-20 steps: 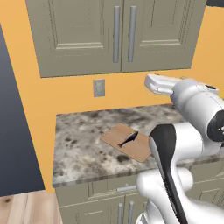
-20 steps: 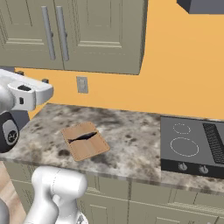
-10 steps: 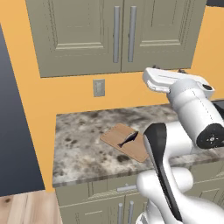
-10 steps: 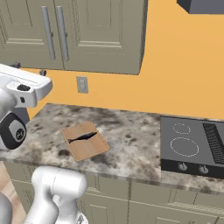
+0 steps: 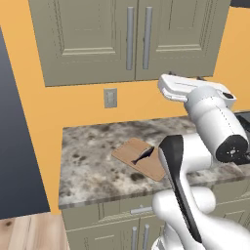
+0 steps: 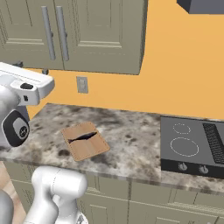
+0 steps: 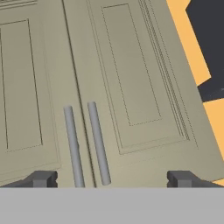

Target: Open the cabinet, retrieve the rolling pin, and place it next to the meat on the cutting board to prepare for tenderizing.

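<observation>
The grey-green wall cabinet [image 5: 132, 39] hangs above the counter with both doors shut. In the hand view its two long silver handles [image 7: 98, 142] run side by side down the middle. My gripper [image 7: 113, 179] faces those doors a short way off, open, with nothing between its dark fingertips [image 7: 183, 178]. From the right base camera the gripper [image 6: 31, 68] sits just below the cabinet's bottom edge. The tan cutting board [image 5: 141, 157] lies on the counter and carries the thin dark meat [image 5: 145, 155]. The rolling pin is hidden from view.
The speckled stone counter [image 5: 93, 161] ends at its left edge beside a dark gap. A black cooktop [image 6: 192, 146] is set into the counter on the right, under a dark hood [image 6: 201, 5]. A wall outlet [image 5: 110, 97] sits below the cabinet. Low cabinets [image 5: 122, 229] run beneath.
The hand has risen a little toward the cabinet's lower edge and the arm's elbow has lifted. The doors, board and meat have not moved.
</observation>
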